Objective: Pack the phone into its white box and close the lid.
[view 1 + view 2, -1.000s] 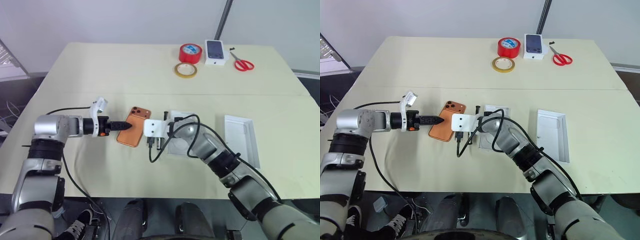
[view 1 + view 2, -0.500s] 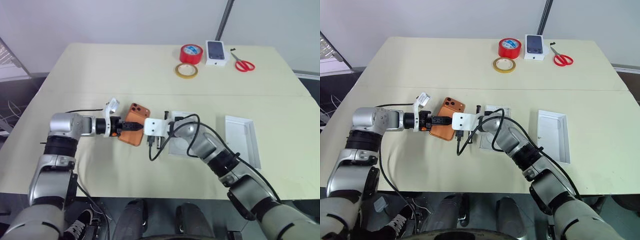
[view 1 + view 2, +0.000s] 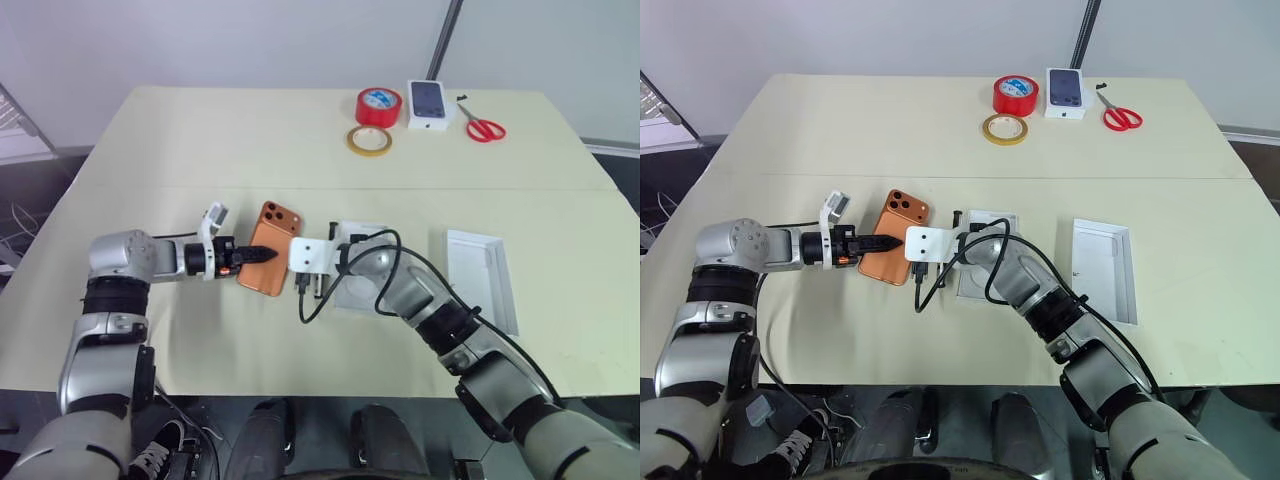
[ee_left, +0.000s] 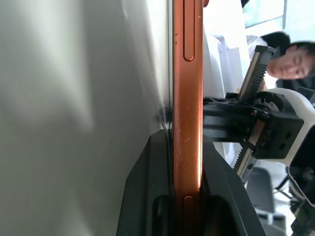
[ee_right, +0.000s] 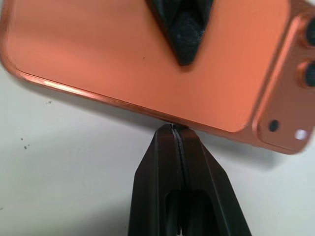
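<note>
The phone (image 3: 271, 258) lies back-up near the centre of the cream table (image 3: 250, 140), its camera bump toward 12 o'clock. The left gripper (image 3: 262, 255) reaches in from 9 o'clock and is clamped on the phone: the left wrist view shows the copper edge (image 4: 187, 123) pinched between the 2 black fingers (image 4: 147, 191), 1 on each face. In the right wrist view a black fingertip (image 5: 183, 19) of that gripper rests on the orange back.

The right gripper (image 5: 176, 135) comes from 3 o'clock with its 2 fingers pressed together, holding nothing, their tip touching the phone's long edge.

The white box (image 3: 355, 290) sits just beside the phone at its 3 o'clock, largely covered by the right arm and its cable. The lid (image 3: 484, 275) lies farther toward 3 o'clock, well apart from the box, its open side up.

At the table's far edge, toward 12 o'clock, stand a red tape roll (image 3: 381, 105), a yellow tape ring (image 3: 369, 140), a small white box with a phone picture (image 3: 428, 104) and red scissors (image 3: 484, 127). A person (image 4: 290, 61) shows in the background of the left wrist view.
</note>
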Robot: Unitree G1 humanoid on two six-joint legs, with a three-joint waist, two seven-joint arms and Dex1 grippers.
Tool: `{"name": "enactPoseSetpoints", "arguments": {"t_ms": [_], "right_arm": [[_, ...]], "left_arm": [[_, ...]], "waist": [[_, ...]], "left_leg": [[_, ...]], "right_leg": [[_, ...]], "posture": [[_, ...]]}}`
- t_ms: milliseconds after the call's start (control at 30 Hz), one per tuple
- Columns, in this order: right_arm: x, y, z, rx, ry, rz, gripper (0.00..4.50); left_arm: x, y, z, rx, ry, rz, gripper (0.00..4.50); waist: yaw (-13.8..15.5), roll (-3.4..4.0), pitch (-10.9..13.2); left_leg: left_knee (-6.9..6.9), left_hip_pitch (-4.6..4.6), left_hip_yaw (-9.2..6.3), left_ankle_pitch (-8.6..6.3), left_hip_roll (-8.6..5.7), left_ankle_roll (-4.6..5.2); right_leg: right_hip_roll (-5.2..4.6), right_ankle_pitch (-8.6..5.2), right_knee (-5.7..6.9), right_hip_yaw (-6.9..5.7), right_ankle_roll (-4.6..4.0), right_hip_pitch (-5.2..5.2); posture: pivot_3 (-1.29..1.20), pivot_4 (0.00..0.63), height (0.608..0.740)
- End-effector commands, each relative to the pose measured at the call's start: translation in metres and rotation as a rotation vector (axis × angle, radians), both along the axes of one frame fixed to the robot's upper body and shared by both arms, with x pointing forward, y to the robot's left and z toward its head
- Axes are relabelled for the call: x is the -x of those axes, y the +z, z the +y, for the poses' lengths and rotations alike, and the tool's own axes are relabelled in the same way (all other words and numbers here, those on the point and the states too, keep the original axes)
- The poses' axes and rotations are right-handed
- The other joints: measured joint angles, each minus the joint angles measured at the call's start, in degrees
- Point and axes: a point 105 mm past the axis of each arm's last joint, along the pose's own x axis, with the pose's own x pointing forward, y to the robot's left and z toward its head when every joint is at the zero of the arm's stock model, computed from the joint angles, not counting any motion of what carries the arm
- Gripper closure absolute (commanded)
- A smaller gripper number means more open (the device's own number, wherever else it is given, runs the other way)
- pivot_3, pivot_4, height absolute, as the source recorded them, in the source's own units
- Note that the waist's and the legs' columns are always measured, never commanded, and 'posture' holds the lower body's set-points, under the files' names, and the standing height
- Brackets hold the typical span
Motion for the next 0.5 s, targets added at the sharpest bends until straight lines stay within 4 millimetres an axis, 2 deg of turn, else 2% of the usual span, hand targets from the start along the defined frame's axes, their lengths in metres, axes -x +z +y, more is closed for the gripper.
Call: {"name": "enactPoseSetpoints", "arguments": {"t_ms": [33, 133, 200, 233, 333, 433, 500], "right_arm": [[0.005, 0.037, 0.003, -0.234, 0.012, 0.013, 4.50], [0.024, 0.060, 0.002, -0.454, 0.085, 0.221, 4.50], [0.048, 0.081, -0.005, -0.577, 0.223, 0.334, 3.95], [0.052, 0.081, -0.012, -0.568, 0.241, 0.332, 3.68], [0.056, 0.053, -0.051, -0.358, 0.200, 0.242, 2.17], [0.079, 0.047, -0.074, -0.317, 0.243, 0.281, 2.17], [0.089, 0.035, -0.089, -0.249, 0.234, 0.276, 2.17]], "left_arm": [[0.006, 0.002, 0.003, 0.067, 0.023, 0.026, 4.46], [0.006, 0.006, 0.005, 0.091, 0.063, -0.052, 4.46], [0.003, 0.012, 0.004, 0.049, 0.121, -0.236, 4.50], [0.011, 0.011, 0.000, 0.011, 0.085, -0.280, 4.50], [0.022, 0.015, -0.010, 0.107, 0.071, -0.251, 4.50], [0.019, 0.027, -0.011, 0.214, 0.123, -0.221, 4.50], [0.021, 0.030, -0.014, 0.267, 0.121, -0.178, 4.50]], "waist": [[0.00, -0.04, 0.05], [-0.10, -0.03, 0.10], [-0.02, -0.01, 0.10], [0.09, -0.02, 0.11], [0.71, -0.07, 0.08], [1.17, -0.12, 0.13], [1.08, -0.08, 0.16]], "left_leg": [[0.00, -0.02, 0.00, 0.01, 0.00, -0.02], [-0.01, -0.05, 0.00, 0.01, 0.01, -0.03], [-0.04, -0.05, 0.00, -0.01, 0.04, -0.02], [-0.06, -0.04, 0.00, -0.01, 0.05, -0.02], [-0.08, -0.03, -0.08, -0.08, -0.02, -0.06], [-0.07, -0.05, -0.08, -0.22, -0.11, -0.05], [-0.08, -0.22, -0.06, -0.14, -0.10, 0.12]], "right_leg": [[-0.01, 0.00, 0.00, 0.00, 0.00, -0.01], [-0.08, 0.00, -0.02, 0.01, 0.00, -0.04], [-0.10, 0.00, -0.02, 0.01, 0.00, -0.04], [-0.14, 0.00, -0.07, 0.01, 0.00, -0.02], [-0.27, 0.01, -0.31, -0.05, -0.02, 0.11], [-0.38, 0.02, -0.50, -0.08, -0.03, 0.12], [-0.39, 0.02, -0.50, -0.03, -0.03, 0.04]], "posture": [[0.00, 0.150, 0.728], [0.00, 0.150, 0.728], [0.00, 0.150, 0.728], [0.00, 0.150, 0.728], [0.00, 0.150, 0.728], [0.00, 0.150, 0.728], [0.00, 0.150, 0.728]]}}
